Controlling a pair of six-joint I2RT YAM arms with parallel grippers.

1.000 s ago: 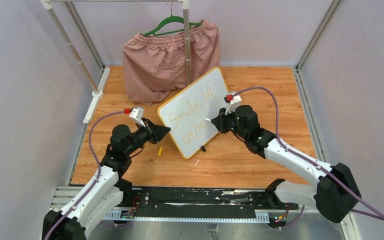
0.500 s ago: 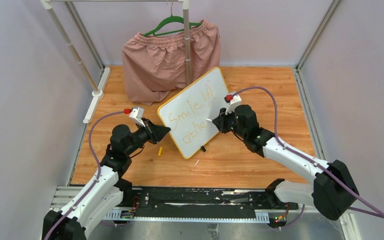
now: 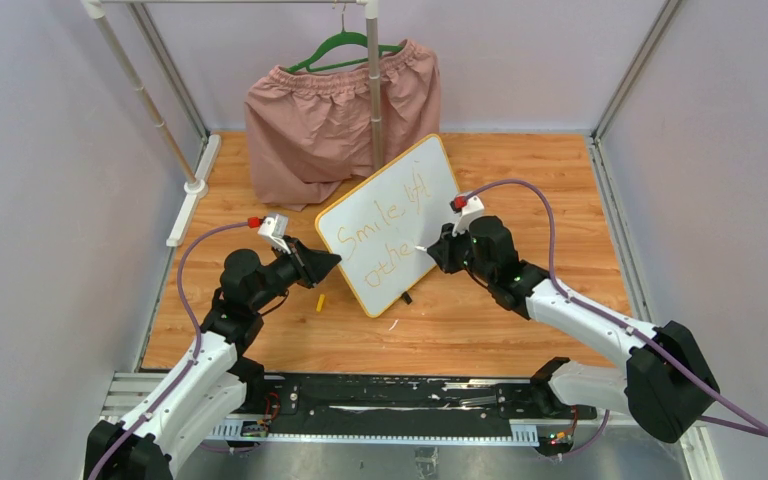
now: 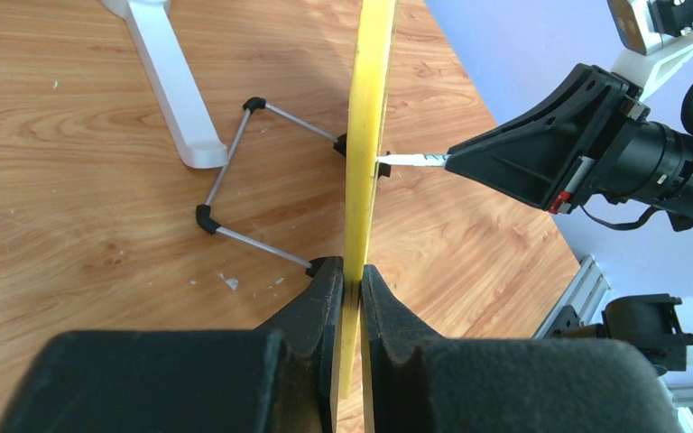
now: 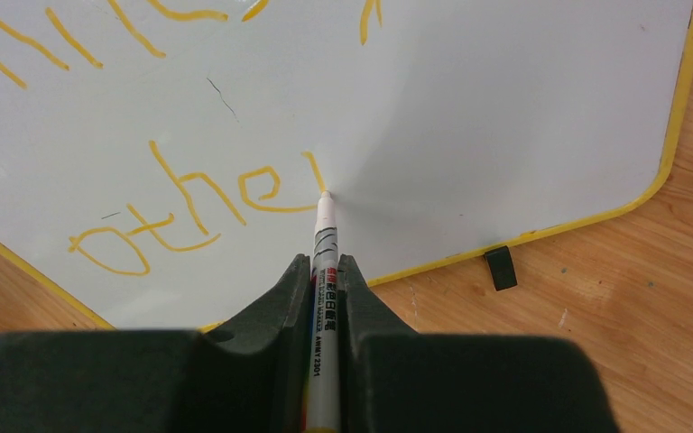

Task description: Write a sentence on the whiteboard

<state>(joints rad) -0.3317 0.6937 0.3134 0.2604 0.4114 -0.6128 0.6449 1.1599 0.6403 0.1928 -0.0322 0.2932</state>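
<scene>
Wire stand point(image 4: 227, 162) behind whiteboard point(image 4: 365, 135) shows only from left-wrist.

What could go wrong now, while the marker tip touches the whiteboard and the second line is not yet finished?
1. The left fingers pinch only the thin yellow edge of the whiteboard. The push of the marker on its face may turn the board or make it slip, which would bend the stroke.
2. The right fingers hold the slim marker in a narrow grip. Harder pressing may slide it back or tilt it.
</scene>
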